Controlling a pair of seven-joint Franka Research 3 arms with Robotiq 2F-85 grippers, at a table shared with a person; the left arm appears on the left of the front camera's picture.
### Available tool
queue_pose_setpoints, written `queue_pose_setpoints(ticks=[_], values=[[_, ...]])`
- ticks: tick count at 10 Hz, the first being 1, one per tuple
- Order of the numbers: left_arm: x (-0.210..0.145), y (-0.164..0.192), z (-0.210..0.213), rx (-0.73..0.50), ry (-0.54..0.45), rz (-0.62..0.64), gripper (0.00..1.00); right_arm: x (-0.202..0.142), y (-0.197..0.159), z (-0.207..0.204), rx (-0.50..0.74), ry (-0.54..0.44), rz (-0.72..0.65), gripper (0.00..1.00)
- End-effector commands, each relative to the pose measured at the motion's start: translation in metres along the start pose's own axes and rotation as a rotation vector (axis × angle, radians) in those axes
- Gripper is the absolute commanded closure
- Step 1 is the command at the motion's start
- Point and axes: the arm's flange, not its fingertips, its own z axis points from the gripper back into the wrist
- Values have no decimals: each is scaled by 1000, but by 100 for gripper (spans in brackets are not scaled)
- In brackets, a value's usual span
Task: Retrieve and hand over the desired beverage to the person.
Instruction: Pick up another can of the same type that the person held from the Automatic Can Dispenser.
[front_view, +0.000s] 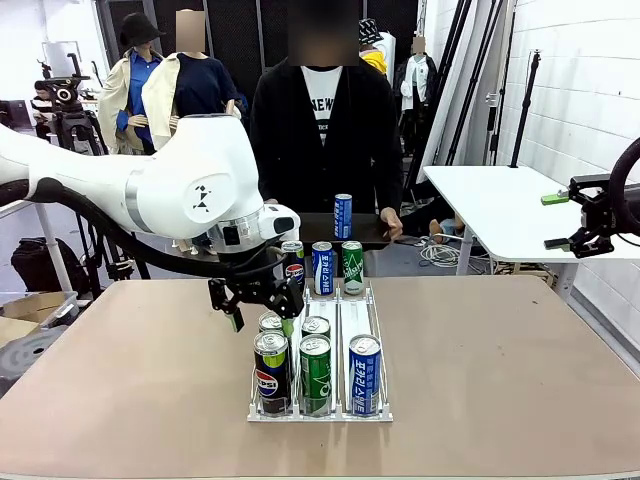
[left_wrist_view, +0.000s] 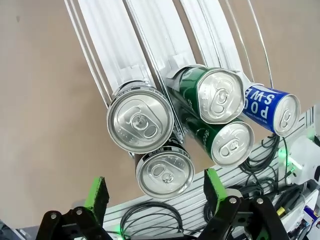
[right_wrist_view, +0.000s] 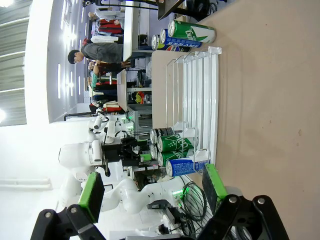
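Front-row aluminium cans (front_view: 315, 374), black, green and blue, stand upright at 6 o'clock in a white wire-railed rack (front_view: 350, 320). Left gripper (front_view: 262, 322) hangs wide open over the second row; right gripper (front_view: 556, 220) gapes empty at 3 o'clock. Black-jacketed person (front_view: 322, 120) stands at 12 o'clock.

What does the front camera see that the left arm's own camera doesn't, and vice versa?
The front view adds the person, a blue can on the dark counter before them, and the open right tool. The left wrist view adds the can tops from directly above. Both share the white rack, its near cans and the open left tool.
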Motion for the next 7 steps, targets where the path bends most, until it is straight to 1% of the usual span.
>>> queue_pose_setpoints(ticks=[1, 7], values=[[6, -10, -3, 26, 2, 19, 0, 0, 0, -1, -10, -3, 8, 0], [9, -5, -16, 26, 30, 50, 0, 0, 0, -1, -10, -3, 8, 0]])
